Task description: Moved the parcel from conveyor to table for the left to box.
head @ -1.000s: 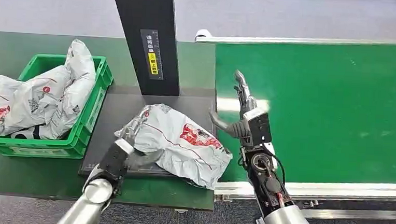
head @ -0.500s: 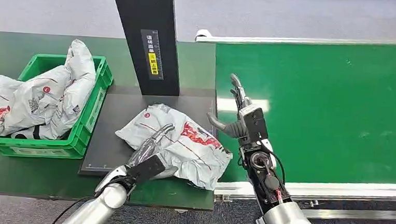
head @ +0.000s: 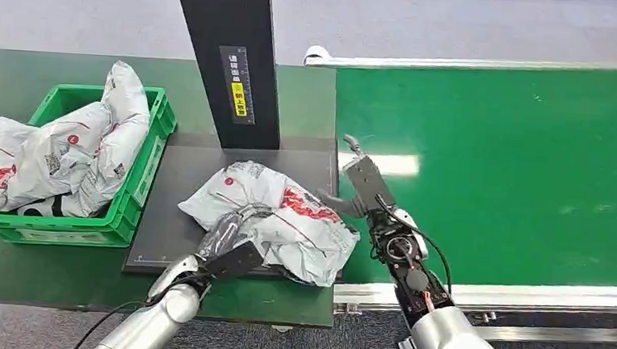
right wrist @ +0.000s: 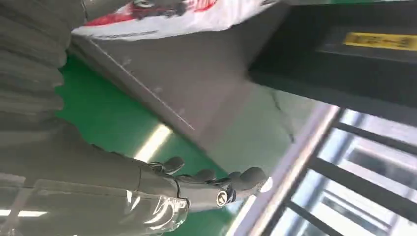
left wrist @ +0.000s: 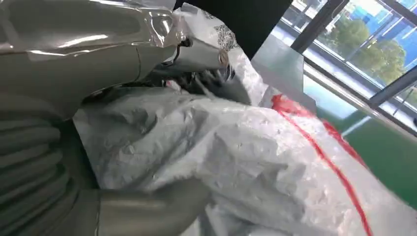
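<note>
The grey parcel (head: 286, 222) with red print lies crumpled on the dark mat (head: 177, 184) in front of the black post. My left hand (head: 234, 233) grips its near left part, fingers over the top and thumb underneath. In the left wrist view the parcel (left wrist: 255, 162) lies between the fingers (left wrist: 206, 54) and the thumb (left wrist: 152, 209). My right hand (head: 358, 184) is open at the parcel's right edge, by the conveyor's border, fingers stretched out. The right wrist view has that hand (right wrist: 196, 187) holding nothing, with the parcel (right wrist: 162, 14) off to one side.
A green box (head: 138, 188) holding several grey parcels stands on the table at the left. The black post (head: 227, 56) rises behind the mat. The green conveyor belt (head: 516, 171) runs to the right, with a metal rail (head: 524, 294) along its near edge.
My left hand has come down onto the parcel and closed on it, bunching the plastic. My right hand has sunk lower and tipped left toward the parcel's edge.
</note>
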You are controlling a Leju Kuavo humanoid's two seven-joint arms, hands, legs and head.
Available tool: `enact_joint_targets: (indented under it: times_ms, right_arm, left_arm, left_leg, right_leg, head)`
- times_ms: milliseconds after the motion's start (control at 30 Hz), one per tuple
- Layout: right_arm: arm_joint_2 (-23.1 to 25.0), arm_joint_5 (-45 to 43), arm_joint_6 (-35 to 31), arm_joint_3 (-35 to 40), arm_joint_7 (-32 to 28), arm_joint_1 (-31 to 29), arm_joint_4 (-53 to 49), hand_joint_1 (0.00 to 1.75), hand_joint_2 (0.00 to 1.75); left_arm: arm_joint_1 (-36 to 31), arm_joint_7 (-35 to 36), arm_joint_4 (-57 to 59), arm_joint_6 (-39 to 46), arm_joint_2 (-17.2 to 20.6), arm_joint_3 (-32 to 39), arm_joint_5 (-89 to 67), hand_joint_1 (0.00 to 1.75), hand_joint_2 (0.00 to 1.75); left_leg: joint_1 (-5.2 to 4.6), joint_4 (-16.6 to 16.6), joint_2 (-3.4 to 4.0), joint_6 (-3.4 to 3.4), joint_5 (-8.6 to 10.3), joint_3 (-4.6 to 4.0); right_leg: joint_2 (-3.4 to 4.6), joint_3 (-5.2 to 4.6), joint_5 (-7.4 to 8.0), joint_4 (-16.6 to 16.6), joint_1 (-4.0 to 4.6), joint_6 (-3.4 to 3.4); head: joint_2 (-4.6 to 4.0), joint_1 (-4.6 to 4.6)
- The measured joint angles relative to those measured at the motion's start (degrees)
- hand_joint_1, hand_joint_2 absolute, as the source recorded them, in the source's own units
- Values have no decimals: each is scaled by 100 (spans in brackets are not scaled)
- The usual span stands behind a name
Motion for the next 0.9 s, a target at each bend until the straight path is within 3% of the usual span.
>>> enact_joint_targets:
  times_ms: [67,133,200,233,367,600,733,900]
  right_arm:
    - [0,28,-13,46,41,-55,114,0,175]
    - [0,35,-17,79,65,-97,197,0,175]
    - [0,61,-20,94,98,-130,260,0,175]
    - [0,138,-20,118,204,-159,302,0,175]
    - [-4,566,72,221,768,-254,505,0,175]
    - [-46,1406,470,477,1559,-354,918,0,175]
    - [-52,1587,555,594,1615,-366,1099,0,175]
    - [-52,1613,588,640,1615,-419,1182,0,175]
  left_arm:
    - [0,0,0,11,0,17,0,147,175]
    - [-1,0,0,15,0,48,0,161,175]
    - [-1,0,0,20,-2,59,0,157,175]
    - [-1,0,0,42,-2,66,0,166,175]
    - [18,-37,-13,239,-33,120,-46,175,175]
    - [88,-422,-195,796,-153,380,221,173,175]
    - [183,-865,-469,1335,-203,561,461,173,175]
    - [265,-918,-704,1390,-214,651,501,173,175]
  left_leg:
    - [0,0,0,0,0,0]
    - [0,0,0,0,0,0]
    - [0,0,0,0,0,-1]
    - [0,0,0,0,0,-1]
    - [0,0,1,0,0,0]
    - [0,0,1,0,0,-1]
    - [0,0,1,0,-1,-1]
    - [0,0,1,0,0,0]
  right_leg:
    - [0,0,0,0,0,0]
    - [0,0,0,0,0,0]
    - [0,0,0,0,0,0]
    - [0,-1,0,0,0,0]
    - [0,0,0,-1,0,0]
    - [0,-1,0,0,0,0]
    - [0,-3,0,0,0,0]
    - [0,-2,0,-1,0,0]
  head:
    - [0,2]
    - [0,2]
    - [2,2]
    - [0,2]
    - [2,2]
    - [0,0]
    - [0,2]
    - [0,2]
